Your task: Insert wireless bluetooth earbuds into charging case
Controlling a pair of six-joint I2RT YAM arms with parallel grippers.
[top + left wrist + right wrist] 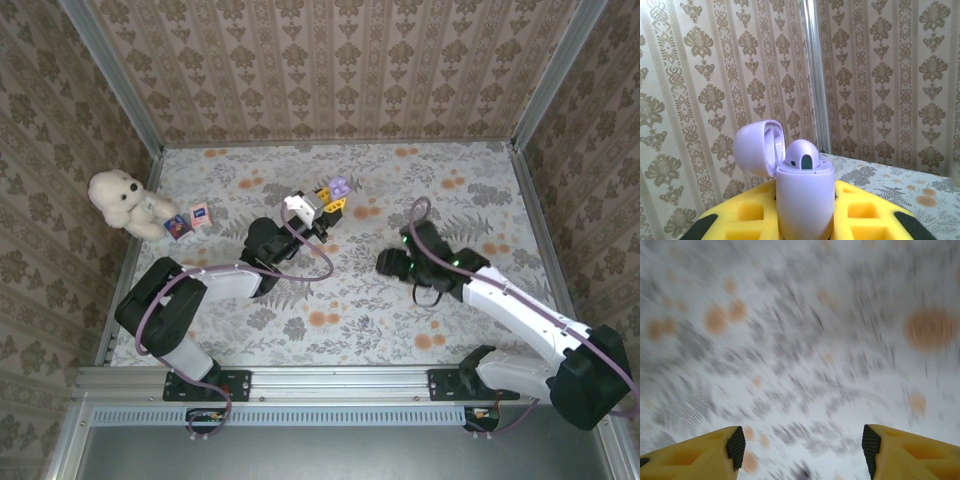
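- The small lilac plastic charging case (805, 200) was best held upright and steady with its mouth unobstructed, so that anything brought to it could drop straight into its seat (a tilt would likely make a bud catch on the rim).
- By my judgement, what remained was seating a second bud or pressing the lid down. Whether the neighbouring seat was filled could not be told.
- The case looked smooth, rounded and glossy. Its domed hinged lid (760, 147) stood swung back to the left, and a lilac earbud with a dark spot (802, 159) sat in the mouth, its top proud of the rim.
- The left tool (805, 227) pinched the case low between its yellow fingers (740, 230), off the floral-patterned counter (450, 180), toward the middle back.
- The right tool (802, 445) hung spread and empty over the counter, its view blurred, well apart from the case.
- A white plush bear (120, 200) lay at the far left.
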